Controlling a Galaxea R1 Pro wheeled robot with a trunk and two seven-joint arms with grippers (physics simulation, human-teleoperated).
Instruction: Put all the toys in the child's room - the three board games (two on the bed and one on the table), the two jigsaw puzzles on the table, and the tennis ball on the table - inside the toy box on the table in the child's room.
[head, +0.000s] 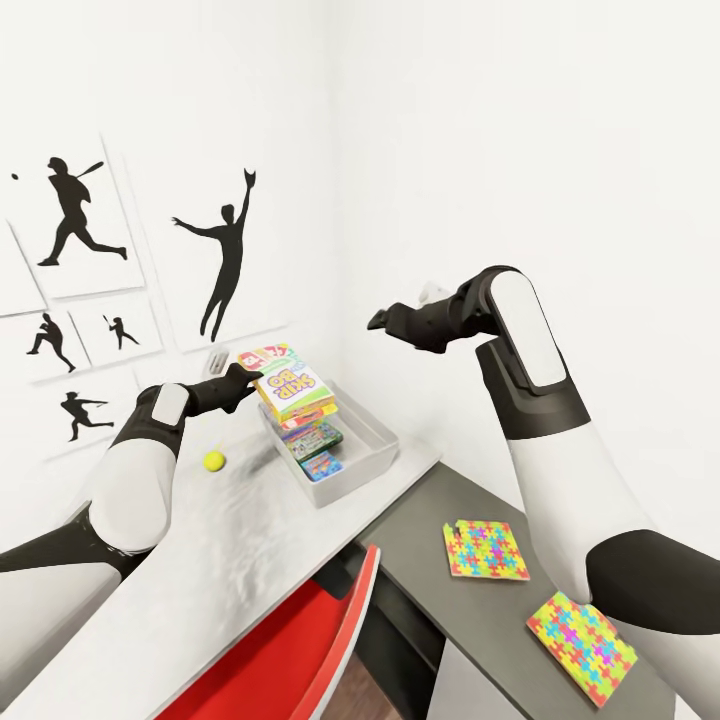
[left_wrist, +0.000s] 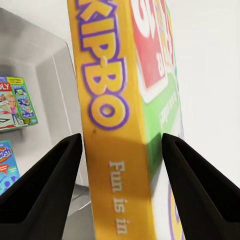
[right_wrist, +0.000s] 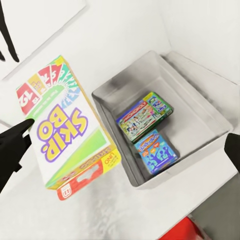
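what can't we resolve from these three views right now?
- Left gripper contact: the jaws stand either side of the Skip-Bo box, and the left wrist view shows both against it, so only grip force is uncertain.
- Right gripper: head view is too small to tell open or shut.
- Toy box floor: the Skip-Bo box covers part of it in the head view.
- One jigsaw puzzle: right arm overlaps one corner.
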